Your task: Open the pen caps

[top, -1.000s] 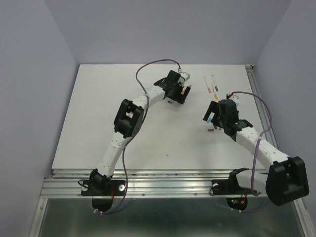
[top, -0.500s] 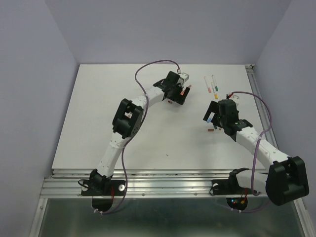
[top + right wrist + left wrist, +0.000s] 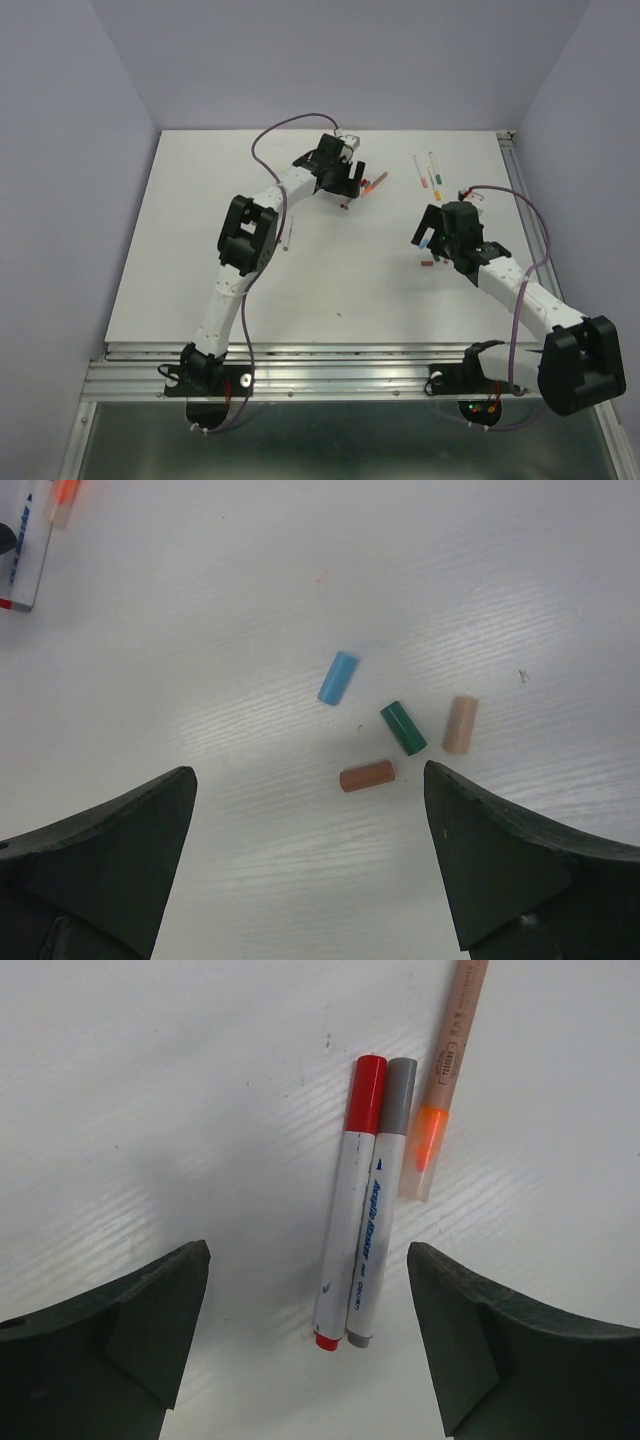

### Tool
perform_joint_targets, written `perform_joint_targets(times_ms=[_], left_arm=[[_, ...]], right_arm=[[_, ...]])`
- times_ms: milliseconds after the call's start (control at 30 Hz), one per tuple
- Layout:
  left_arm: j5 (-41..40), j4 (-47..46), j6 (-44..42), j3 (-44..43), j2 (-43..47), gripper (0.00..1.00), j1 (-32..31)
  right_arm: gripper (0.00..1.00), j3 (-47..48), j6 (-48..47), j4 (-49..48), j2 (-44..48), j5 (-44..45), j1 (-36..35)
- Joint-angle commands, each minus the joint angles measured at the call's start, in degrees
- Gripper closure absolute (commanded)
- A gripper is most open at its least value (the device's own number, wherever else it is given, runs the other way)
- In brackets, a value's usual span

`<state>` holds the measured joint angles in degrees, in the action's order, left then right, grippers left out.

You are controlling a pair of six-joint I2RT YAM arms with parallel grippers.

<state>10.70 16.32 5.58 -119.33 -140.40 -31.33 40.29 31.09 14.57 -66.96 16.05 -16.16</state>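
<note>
My left gripper [image 3: 343, 183] is open and empty above the table's back middle; the left wrist view [image 3: 310, 1345] shows it too. Just ahead of its fingers lie a red-capped pen [image 3: 345, 1225] and a grey-capped pen [image 3: 382, 1222] side by side, both capped. A peach-barrelled pen with a clear cap over its orange tip [image 3: 441, 1080] lies to their right. My right gripper [image 3: 310, 865] is open and empty over loose caps: blue [image 3: 337, 678], green [image 3: 403, 728], peach [image 3: 460, 724] and brown-orange [image 3: 367, 776]. In the top view the right gripper [image 3: 428, 238] hovers right of centre.
Three more white pens [image 3: 427, 170] lie at the back right. A thin pen [image 3: 288, 233] lies beside the left arm's elbow. An aluminium rail [image 3: 520, 190] runs along the table's right edge. Purple cables loop over both arms.
My left gripper has swung left and back, away from the red and orange pens, uncovering a thin pen by its elbow. The right arm has not moved.
</note>
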Motion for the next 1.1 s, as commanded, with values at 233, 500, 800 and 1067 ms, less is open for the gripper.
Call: perform_joint_targets(times_ms=[233,500,800,1067], left_arm=[[-1.82,1.79,-0.83,-4.60,-1.72,0.18,-0.05],[-4.72,2.58,-1.37,-5.12,-2.77,0.23,-0.22],[-5.60,3.02,-0.66,-6.35,-3.57,0.30,-0.22],[-3.59,3.46,-1.10,-6.44,-4.80,0.42,-0.22]], right_arm=[[0.00,0.22,0.20,-0.24,-1.25,1.00,0.17],[0.00,0.22,0.20,-0.33,-1.51,0.91,0.17],[0.00,0.40,0.20,-0.15,-2.04,1.00,0.17],[0.00,0.31,0.20,-0.33,-2.30,0.82,0.17]])
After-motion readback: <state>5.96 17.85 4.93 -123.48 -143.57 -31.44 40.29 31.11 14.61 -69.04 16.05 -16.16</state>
